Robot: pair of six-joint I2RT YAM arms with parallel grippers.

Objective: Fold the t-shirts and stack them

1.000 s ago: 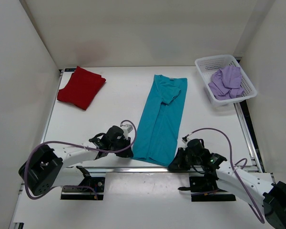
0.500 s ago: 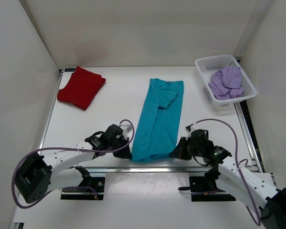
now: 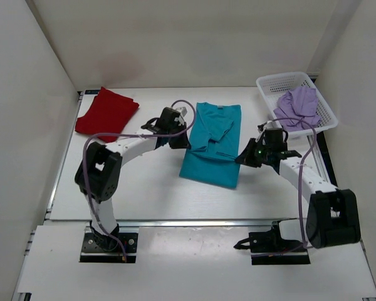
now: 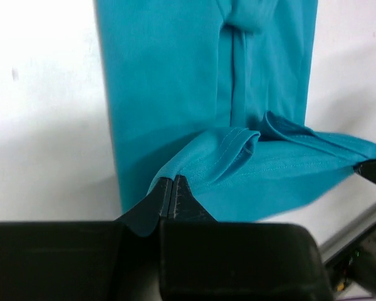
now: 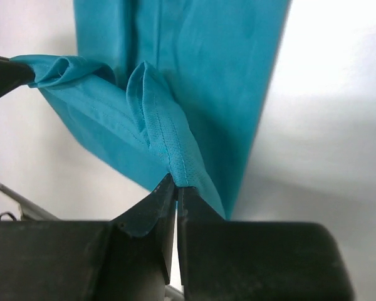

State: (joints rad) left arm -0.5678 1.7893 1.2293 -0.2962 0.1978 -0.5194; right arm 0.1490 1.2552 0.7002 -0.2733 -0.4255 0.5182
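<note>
White walls [image 3: 175, 37] are closing in a white surface [image 3: 144, 188] on the left, far and right sides. A metal rail [image 3: 194, 221] is running along its near edge and a dark track [image 3: 323, 157] along its right edge.

The left arm [image 3: 122, 150] and right arm [image 3: 301, 179] are reaching far across the surface, with purple cables [image 3: 131, 134] looping over them.

Between them the teal t-shirt [image 3: 213, 150] is lying in the middle as a long narrow strip. Its near hem is being held up and doubled toward the far end. A narrow bare stretch of surface is showing between the shirt's near fold and the rail, and a wider one on either side.

The white mesh basket [image 3: 272, 81] is sitting in the far right corner, close to the right wall, holding the crumpled lavender t-shirt [image 3: 297, 106]. The dark red t-shirt [image 3: 106, 114] is lying folded at the far left, just beside the left wall and well apart from the teal one.

The left claw [image 3: 182, 142] is pinching the left corner of the teal hem. In the left wrist view this claw [image 4: 170, 188] is clamped tight on the stitched edge of the fabric [image 4: 175, 94]. The right claw [image 3: 244, 157] is gripping the right corner. In the right wrist view it [image 5: 175, 185] is closed hard on a raised ridge of seam, with the cloth [image 5: 200, 75] draping away below it.
</note>
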